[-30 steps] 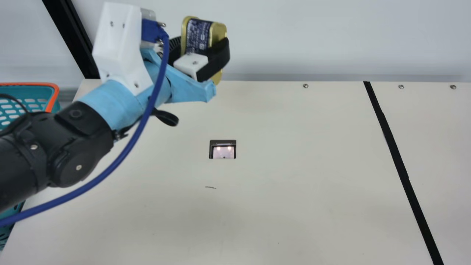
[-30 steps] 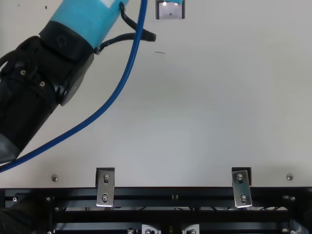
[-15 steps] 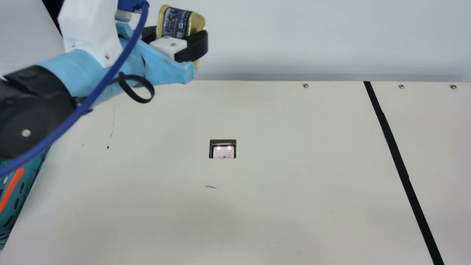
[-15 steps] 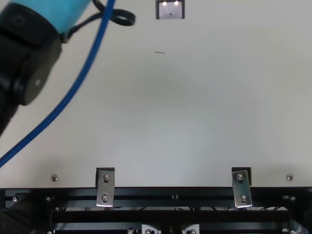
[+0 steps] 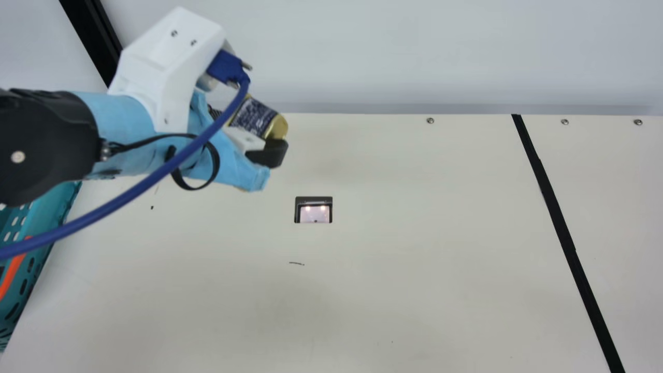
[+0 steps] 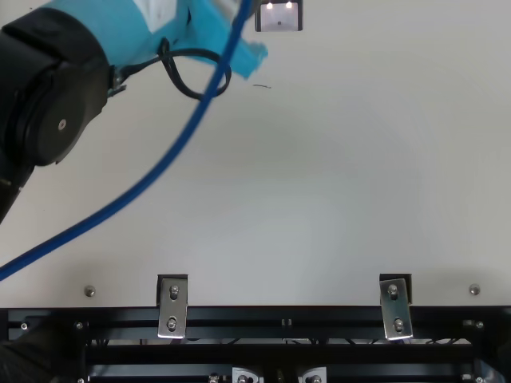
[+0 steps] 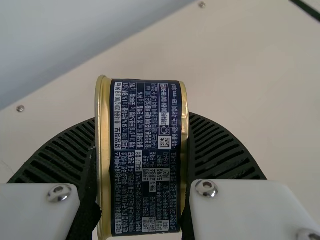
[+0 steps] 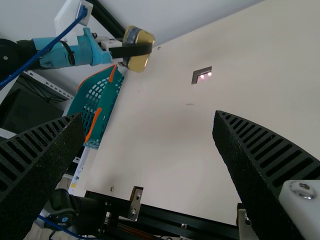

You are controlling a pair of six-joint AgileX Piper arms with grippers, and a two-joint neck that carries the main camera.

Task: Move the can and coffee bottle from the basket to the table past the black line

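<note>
Currently left gripper [image 5: 255, 129] has its fingers clamped on the gold-rimmed can [image 5: 254, 118], held up off the bench [image 5: 414, 259], basket side of the black line [image 5: 558, 207]. Navy label [image 7: 132, 195]: dense small white print in boxed blocks, plus square code [image 7: 164, 142]. Right gripper [image 8: 149, 117]: fingers wide apart, nothing between. Teal basket [image 5: 54, 204] sits at the bench's left edge, orange trim.

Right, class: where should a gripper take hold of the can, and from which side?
Probably best across its two flat gold ends, one finger on each, coming in towards the labelled side wall. The can is narrowest between those broad, facing ends, which should resist rolling; the left gripper holds it that way.
</note>
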